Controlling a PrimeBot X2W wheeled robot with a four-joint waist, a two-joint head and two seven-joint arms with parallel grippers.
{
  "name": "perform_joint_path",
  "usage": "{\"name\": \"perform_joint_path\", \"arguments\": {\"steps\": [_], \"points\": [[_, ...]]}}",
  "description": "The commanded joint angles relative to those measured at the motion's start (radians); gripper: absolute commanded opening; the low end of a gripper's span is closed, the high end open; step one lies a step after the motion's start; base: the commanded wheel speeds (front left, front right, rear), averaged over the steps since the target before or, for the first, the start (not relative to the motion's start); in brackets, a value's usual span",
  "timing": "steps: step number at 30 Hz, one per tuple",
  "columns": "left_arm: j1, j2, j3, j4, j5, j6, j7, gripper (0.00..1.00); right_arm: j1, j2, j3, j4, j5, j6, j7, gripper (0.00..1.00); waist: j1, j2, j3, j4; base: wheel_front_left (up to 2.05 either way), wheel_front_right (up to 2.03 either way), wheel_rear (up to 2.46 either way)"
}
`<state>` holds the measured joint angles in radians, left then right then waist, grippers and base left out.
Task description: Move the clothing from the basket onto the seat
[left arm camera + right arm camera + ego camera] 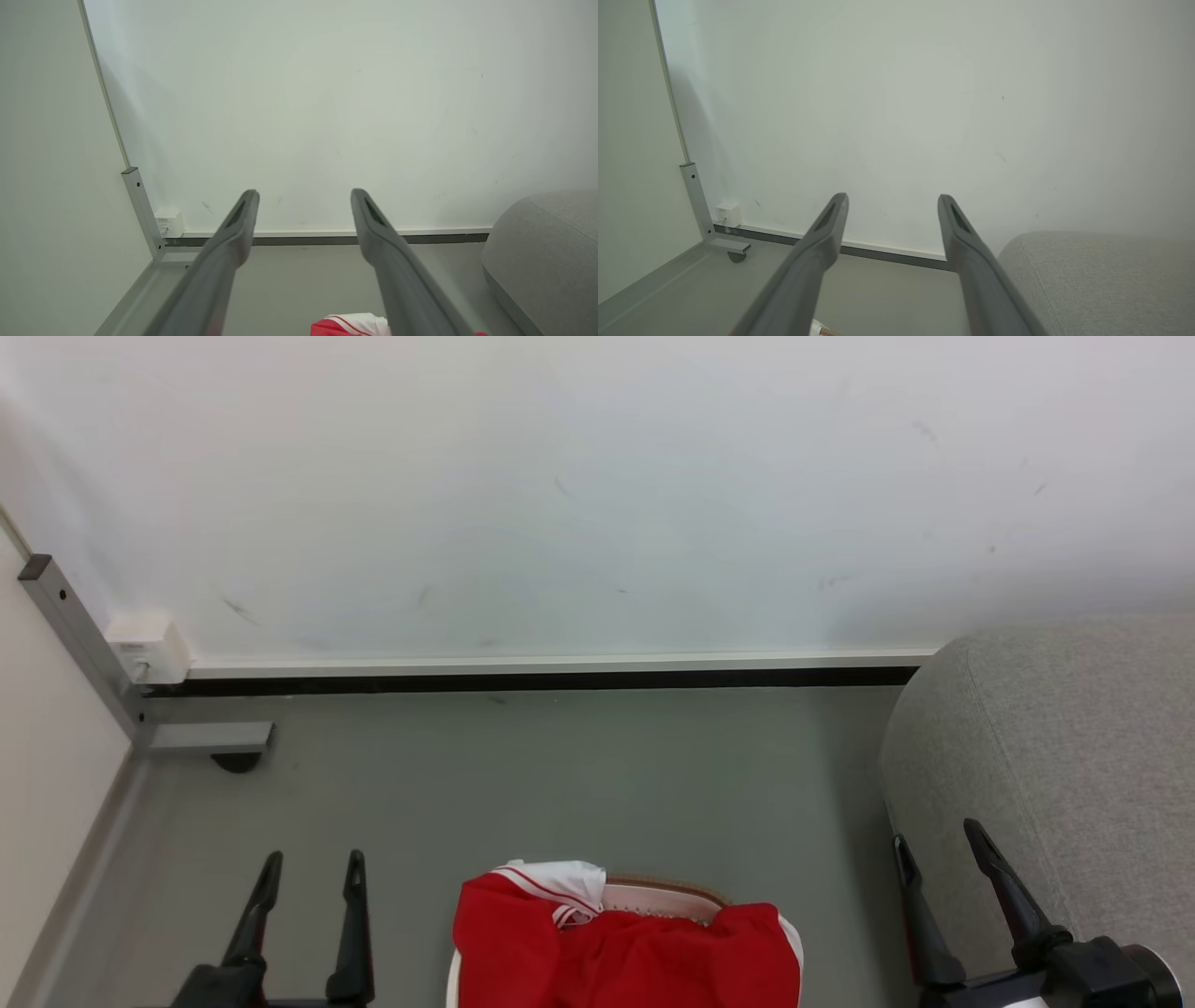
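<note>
Both pairs of jaws stand spread wide with nothing between them. The left gripper [314,859] hangs at the lower left of the head view, over bare floor [560,775], its fingers pointing toward the wall [597,476]. The right gripper [935,833] sits at the lower right. Its fingers lie across the rounded near edge of the seat [1074,756]; whether they touch the fabric I cannot tell.

The floor from the grippers to the wall is open, a broad grey stretch ending at a pale skirting strip [560,665] with a dark gap beneath it. On the left it is bounded by a pale panel [47,784]. A grey metal post [79,635] slants up at the corner, with a short foot and a dark wheel [238,763] under it. A small white box [149,649] sits against the wall just beside the post. On the right the seat closes the floor in, reaching back to the wall.

Between the grippers, at the bottom middle, stands the basket [665,889], a strip of floor apart from the seat. Only its far brown rim and a band of white holed wall show. The clothing [625,943] lies in it, heaped across most of the opening, red with a white part and striped trim at its far left corner.
</note>
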<state>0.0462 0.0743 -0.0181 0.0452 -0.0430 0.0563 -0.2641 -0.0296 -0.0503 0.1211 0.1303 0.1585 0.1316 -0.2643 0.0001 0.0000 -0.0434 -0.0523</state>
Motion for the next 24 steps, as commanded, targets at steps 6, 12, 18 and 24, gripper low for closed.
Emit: {"name": "perform_joint_path", "arguments": {"steps": [6, 12, 18, 24], "points": [[-0.008, -0.004, 0.009, -0.003, -0.008, -0.008, -0.001, 1.00, -0.015, 0.000, -0.002, -0.009, -0.003, -0.002, 0.000, 1.00, -0.0001, 0.0000, 0.020, -0.030, 0.00, 0.00, 0.00], [-0.031, -0.010, 0.001, 0.020, -0.029, -0.032, -0.001, 1.00, -0.028, -0.005, -0.010, -0.026, -0.005, -0.002, 0.000, 1.00, -0.0001, 0.0000, 0.057, -0.078, 0.00, 0.00, 0.00], [-0.088, -0.012, -0.021, 0.080, -0.047, -0.076, -0.001, 1.00, -0.062, -0.005, -0.009, -0.046, 0.010, -0.002, 0.000, 1.00, -0.0001, 0.0000, 0.138, -0.143, 0.00, 0.00, 0.00], [-0.183, 0.001, -0.032, 0.209, -0.063, -0.101, 0.022, 1.00, -0.114, -0.002, -0.018, -0.065, 0.032, -0.002, 0.000, 1.00, -0.0001, 0.0000, 0.240, -0.226, 0.00, 0.00, 0.00]]}}
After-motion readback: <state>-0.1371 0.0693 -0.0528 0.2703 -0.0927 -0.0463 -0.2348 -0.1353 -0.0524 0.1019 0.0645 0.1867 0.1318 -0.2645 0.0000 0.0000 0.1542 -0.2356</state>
